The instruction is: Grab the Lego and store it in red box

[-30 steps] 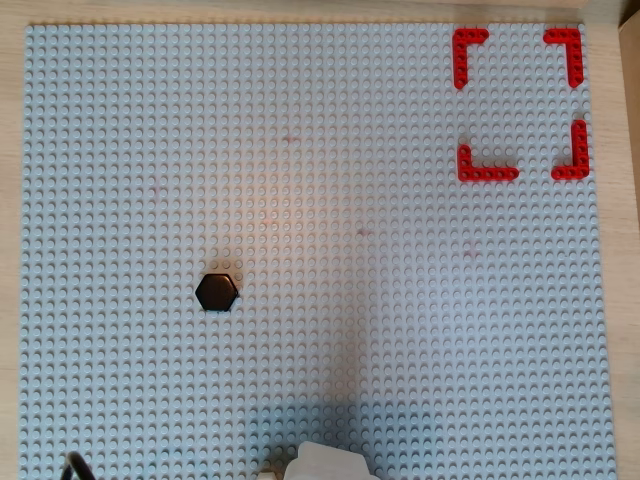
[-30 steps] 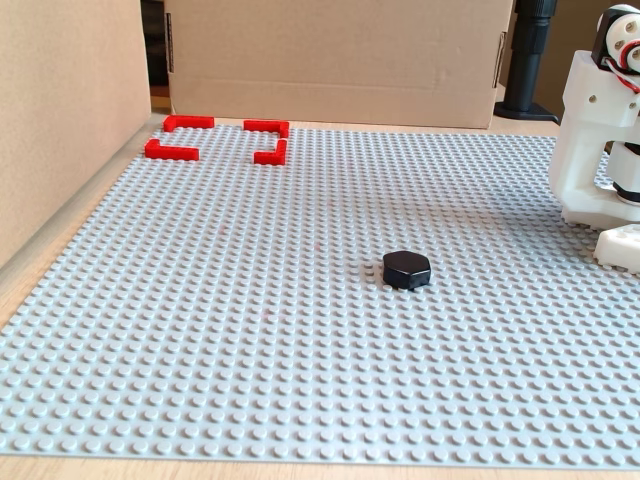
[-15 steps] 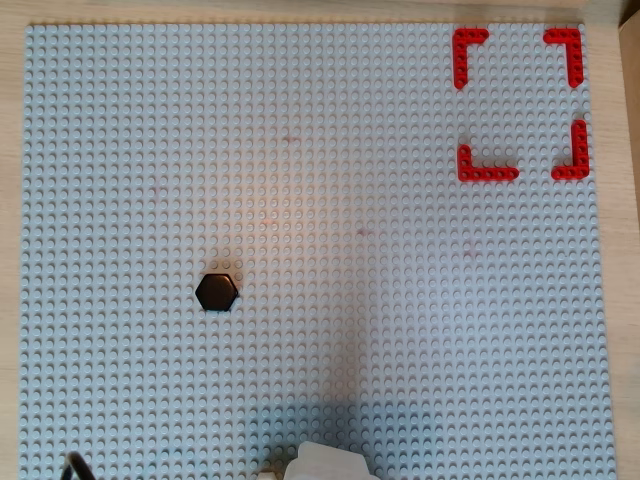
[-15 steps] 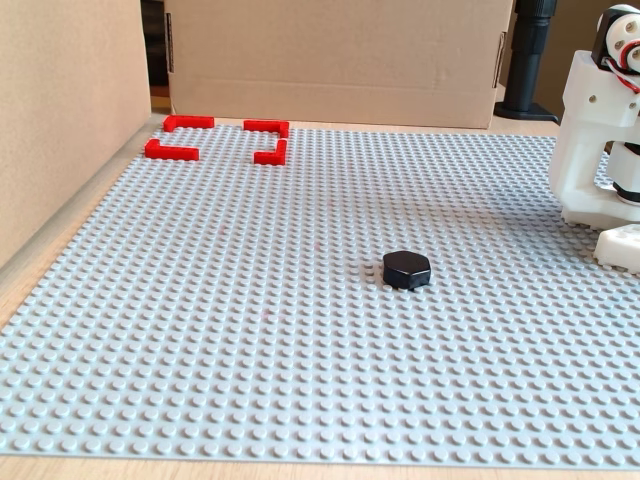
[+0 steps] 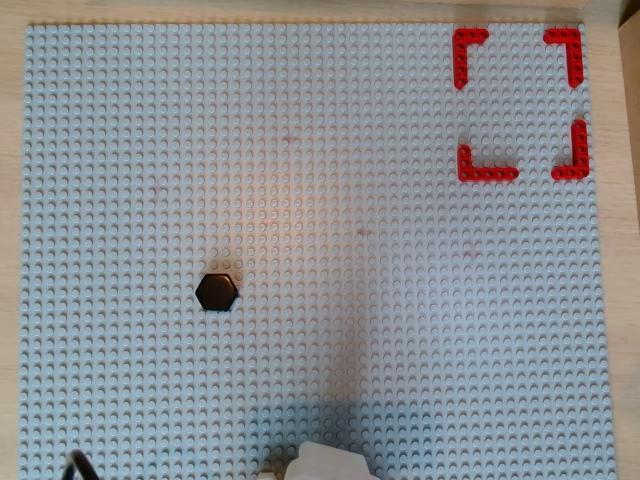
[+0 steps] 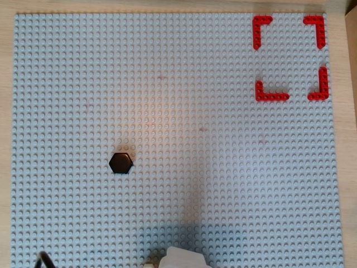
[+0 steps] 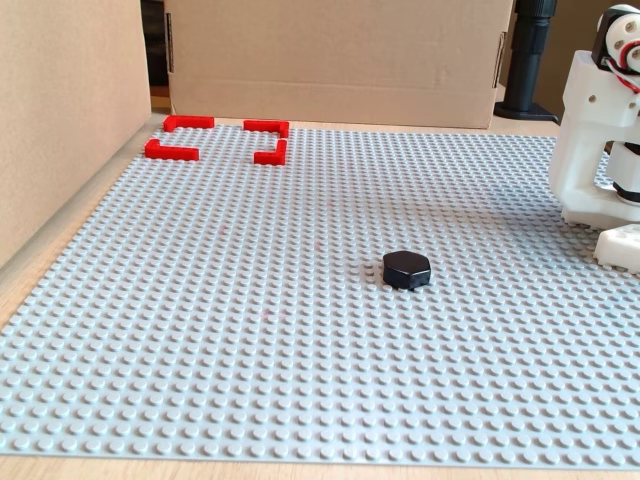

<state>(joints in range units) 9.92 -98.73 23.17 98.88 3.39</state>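
Our pincer is out of view, so we cannot tell its state; the Lego (image 7: 407, 270) lies alone on the baseplate (image 7: 250, 330), well apart from the red box (image 5: 520, 105).

A grey studded baseplate (image 7: 250, 330) covers most of the work surface and rests on a light wooden tabletop (image 7: 40, 275), which shows as a narrow border along the plate's edges in the fixed view and in both overhead views (image 5: 10, 250) (image 6: 5, 139). Plain brown cardboard panels enclose the area: one (image 7: 340, 60) stands along the far edge, another (image 7: 60, 110) along the left side. A black post (image 7: 530, 60) stands behind the far panel. Lighting is soft and even, with a warm patch (image 5: 290, 200) near the plate's centre.
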